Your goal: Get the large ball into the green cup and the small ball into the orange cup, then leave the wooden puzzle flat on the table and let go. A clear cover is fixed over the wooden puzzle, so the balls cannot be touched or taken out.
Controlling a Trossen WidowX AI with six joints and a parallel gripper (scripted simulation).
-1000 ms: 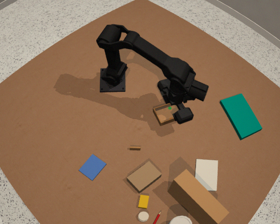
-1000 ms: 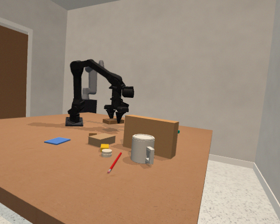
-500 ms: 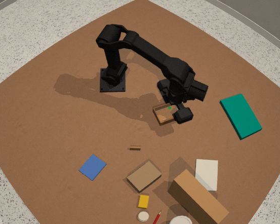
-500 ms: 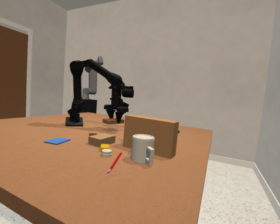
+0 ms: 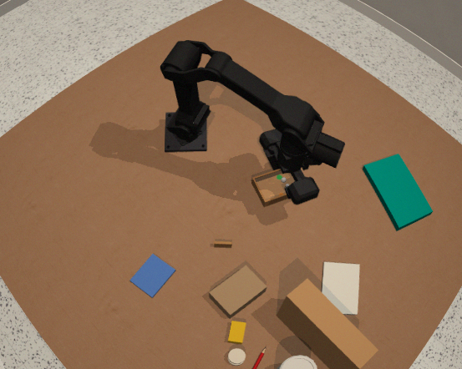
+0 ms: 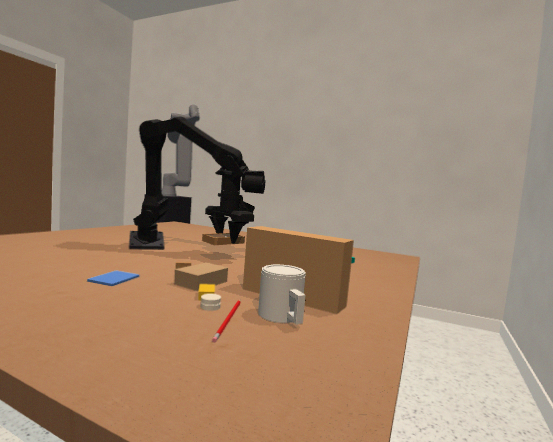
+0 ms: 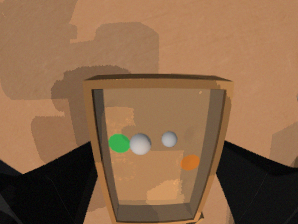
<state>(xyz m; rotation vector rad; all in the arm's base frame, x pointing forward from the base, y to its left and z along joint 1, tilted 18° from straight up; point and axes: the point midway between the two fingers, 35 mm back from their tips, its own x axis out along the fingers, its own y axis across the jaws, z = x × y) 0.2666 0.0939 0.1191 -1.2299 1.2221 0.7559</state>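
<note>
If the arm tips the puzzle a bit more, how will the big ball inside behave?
The large ball is round on a smooth floor, so it probably rolls at the slightest tilt. It lies right beside the green cup, so it may drop in or overshoot. The small ball likely rolls along too. The pincer grips the puzzle by its walls, which looks rigid.

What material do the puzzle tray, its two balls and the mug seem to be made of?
Puzzle tray: probably wood, matte brown walls. Large ball and small ball: glossy pale grey with highlights, perhaps metal or plastic. Mug: likely matte ceramic, off-white.
</note>
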